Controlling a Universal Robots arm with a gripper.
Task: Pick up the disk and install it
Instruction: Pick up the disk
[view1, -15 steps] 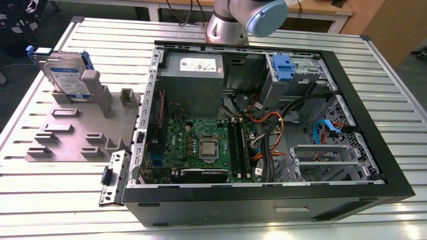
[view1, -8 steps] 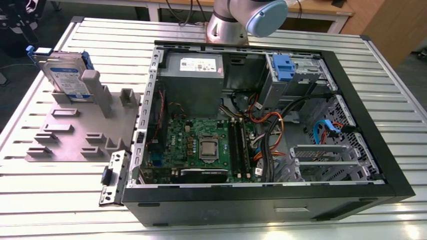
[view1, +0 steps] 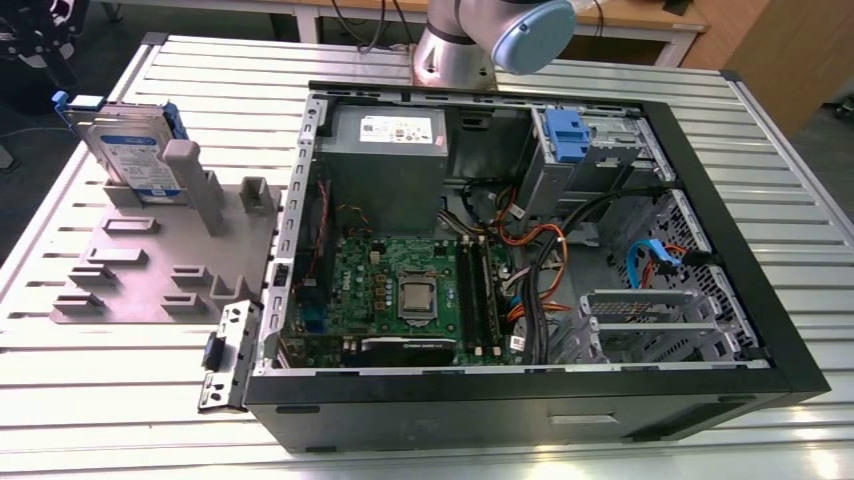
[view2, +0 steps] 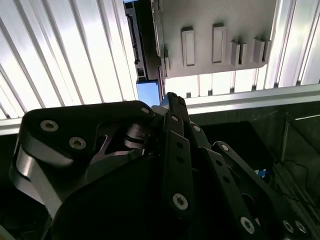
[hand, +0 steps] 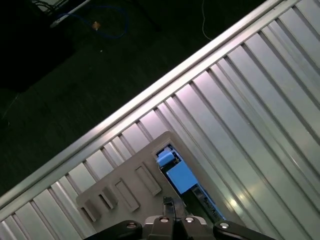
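Observation:
The disk (view1: 134, 150) stands on edge in a grey slotted holder (view1: 147, 270) on the table, at the exterior view's left, label facing out and blue rails along its edges. Both wrist views look onto it from beyond the table's edge: the disk (view2: 145, 45) shows its dark side, and the disk's blue rail (hand: 177, 175) sits at the holder's corner. My gripper (view2: 170, 100) hangs off the table edge short of the disk, fingers together with nothing between them. The gripper (hand: 167, 202) points toward the blue rail, apart from it.
An open computer case (view1: 747, 300) lies right of the holder, with motherboard, cables and a drive bay with a blue latch (view1: 567, 135). A loose metal bracket (view1: 227, 355) lies by the case's front corner. The arm's base (view1: 461, 50) stands behind the case. Dark floor lies past the table's edge (hand: 150, 95).

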